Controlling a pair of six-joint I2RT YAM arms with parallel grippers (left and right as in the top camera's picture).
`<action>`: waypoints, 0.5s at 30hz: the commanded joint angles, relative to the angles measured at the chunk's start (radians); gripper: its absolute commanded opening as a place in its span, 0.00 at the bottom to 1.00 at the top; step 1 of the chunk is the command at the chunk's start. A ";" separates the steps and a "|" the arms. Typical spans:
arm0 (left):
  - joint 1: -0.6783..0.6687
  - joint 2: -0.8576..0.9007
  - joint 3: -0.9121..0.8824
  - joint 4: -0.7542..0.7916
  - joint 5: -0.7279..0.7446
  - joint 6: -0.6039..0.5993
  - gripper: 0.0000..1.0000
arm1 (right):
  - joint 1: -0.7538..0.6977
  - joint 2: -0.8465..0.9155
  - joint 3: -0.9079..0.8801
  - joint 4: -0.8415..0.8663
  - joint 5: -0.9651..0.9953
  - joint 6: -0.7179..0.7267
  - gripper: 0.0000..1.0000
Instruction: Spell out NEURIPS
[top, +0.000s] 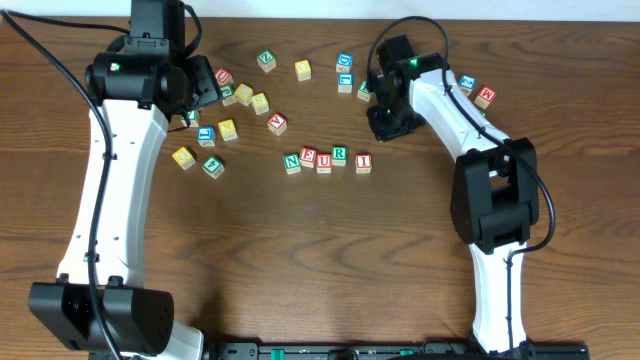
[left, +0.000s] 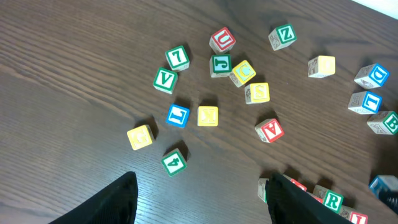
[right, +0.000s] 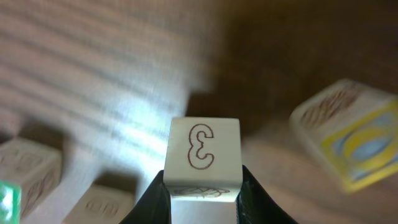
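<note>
- The cube (right: 202, 149) sat between the fingers (right: 154, 202) of the right hand (right: 203, 179), both flush against its sides, so the hand was clamped on it. The side facing the camera bore a brown "3"-like mark; its top letter could not be read.
- In the overhead view that hand (top: 385, 122) was up and to the right of the row (top: 332, 158), which read N (top: 292, 162), E (top: 308, 155), U (top: 324, 160), R (top: 340, 155), I (top: 363, 161).
- The step in hand looked like fetching the sixth letter; two places were not yet filled.
- The next move called for a lift clear of the neighbours, then a carry down-left to set the cube just beside I, in line.
- Loose cubes (top: 345, 83) crowded the pickup spot; a yellow-and-blue one (right: 348, 146) lay near on the right.
- Bare desk (top: 420, 175) lay right of I, room for two more, well away from any edge.
- The left hand (left: 202, 186) hung with fingers apart, empty, over the left cluster (left: 208, 116).
</note>
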 joint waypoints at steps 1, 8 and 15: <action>0.003 -0.009 -0.013 0.000 -0.012 0.010 0.65 | 0.012 0.005 -0.007 -0.056 -0.116 0.055 0.21; 0.003 -0.009 -0.013 0.000 -0.012 0.010 0.65 | 0.004 0.005 0.022 -0.083 -0.126 0.082 0.21; 0.003 -0.009 -0.013 0.000 -0.012 0.010 0.66 | 0.003 0.005 0.119 -0.079 -0.126 0.083 0.30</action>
